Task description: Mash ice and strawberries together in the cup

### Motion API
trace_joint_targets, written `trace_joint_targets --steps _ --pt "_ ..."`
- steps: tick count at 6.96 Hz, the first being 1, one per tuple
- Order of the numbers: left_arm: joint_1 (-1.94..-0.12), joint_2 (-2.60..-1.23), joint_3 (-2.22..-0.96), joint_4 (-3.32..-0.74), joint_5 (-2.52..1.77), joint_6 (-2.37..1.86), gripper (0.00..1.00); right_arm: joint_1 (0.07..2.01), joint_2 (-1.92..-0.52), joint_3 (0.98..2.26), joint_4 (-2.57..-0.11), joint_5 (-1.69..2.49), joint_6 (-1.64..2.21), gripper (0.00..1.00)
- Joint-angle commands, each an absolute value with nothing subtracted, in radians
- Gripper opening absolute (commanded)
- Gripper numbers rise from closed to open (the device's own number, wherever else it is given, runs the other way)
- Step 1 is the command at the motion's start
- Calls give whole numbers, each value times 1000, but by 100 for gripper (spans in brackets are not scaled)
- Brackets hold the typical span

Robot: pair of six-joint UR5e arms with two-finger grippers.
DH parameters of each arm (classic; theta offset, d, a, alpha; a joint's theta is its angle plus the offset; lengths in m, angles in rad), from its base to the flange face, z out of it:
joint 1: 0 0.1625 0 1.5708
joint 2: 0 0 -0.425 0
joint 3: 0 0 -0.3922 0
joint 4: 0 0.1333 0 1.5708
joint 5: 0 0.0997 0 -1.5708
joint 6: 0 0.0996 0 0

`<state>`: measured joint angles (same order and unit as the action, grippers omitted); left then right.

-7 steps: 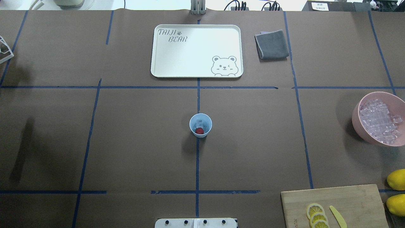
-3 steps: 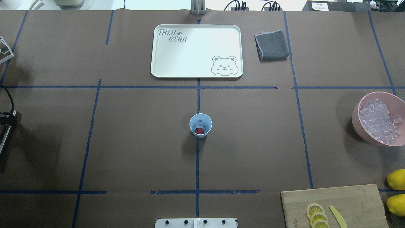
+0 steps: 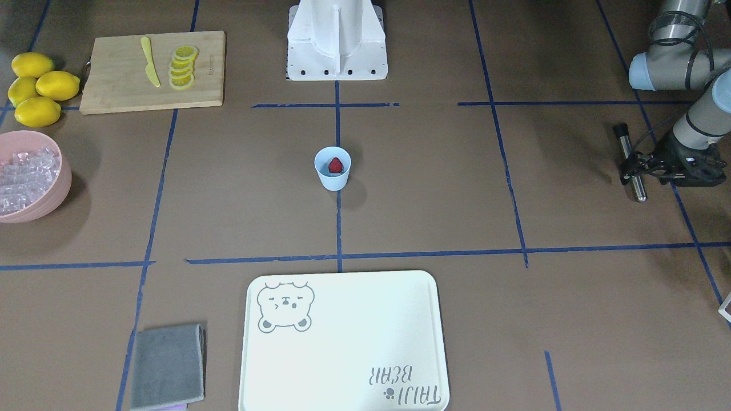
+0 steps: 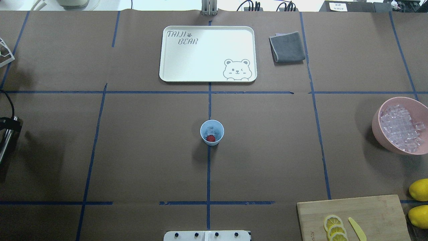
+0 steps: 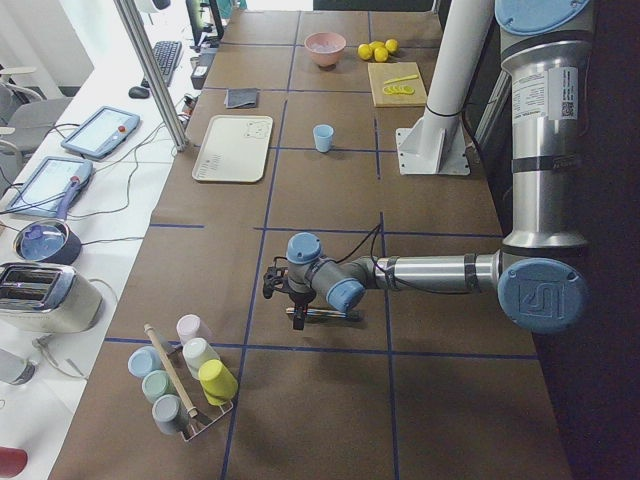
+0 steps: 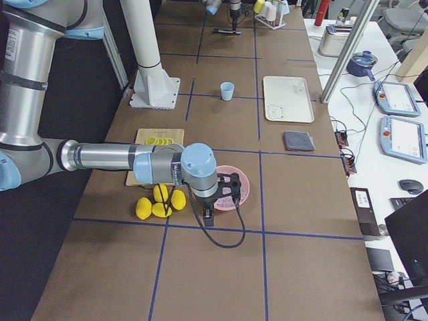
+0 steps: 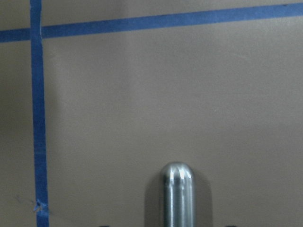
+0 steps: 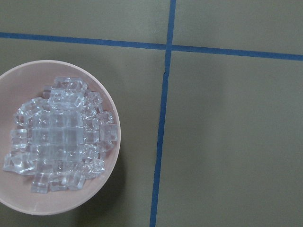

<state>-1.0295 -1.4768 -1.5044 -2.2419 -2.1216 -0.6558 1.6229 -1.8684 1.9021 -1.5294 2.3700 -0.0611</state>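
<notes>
One brown-papered bench (image 4: 133,150) carried everything, marked off by blue tape lines. Two arms reached over it. The left gripper (image 3: 633,166) was open just above one steel rod (image 3: 628,154) with a rounded end, lying at the bench's left end, well apart from the cup. The right gripper (image 6: 229,190) hung above the pink bowl at the right end; it was open.

One cream bear tray (image 3: 342,342) lay on the far side from the robot, with one folded gray cloth (image 3: 168,365) to its right. One wooden cutting board (image 3: 114,85) sat near the robot's right. One pink bowl (image 3: 54,200) held a heap of ice cubes (image 8: 61,142). Four lemons (image 3: 57,84) clustered beside the board, which bore one yellow knife (image 3: 149,68) and overlapping lemon slices (image 3: 183,68).

One light blue cup (image 3: 332,180) stood upright mid-bench, holding one strawberry (image 3: 336,165) and ice (image 4: 210,130), uncountable.
</notes>
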Motion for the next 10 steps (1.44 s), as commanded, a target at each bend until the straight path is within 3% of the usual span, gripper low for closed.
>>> trace_joint_targets --steps 1,3,6,8,10 --pt "-1046 -1468 -1543 -2232 -2144 -597 100 1623 -1868 1902 -1529 2370 -60 100" --pt "-1235 -1456 -1545 -2214 -2287 -395 100 1623 -1868 1902 -1529 2370 -60 100" --pt "-1473 -1446 -1630 -1855 -2342 -41 100 1623 -1868 1904 -1529 2370 -60 100" --pt "-1538 -1450 -1738 -1619 -2342 78 100 1623 -1868 1904 -1528 2370 -60 100" --pt "-1566 -1444 -1741 -1571 -2344 127 100 1623 -1868 1902 -1528 2370 -61 100"
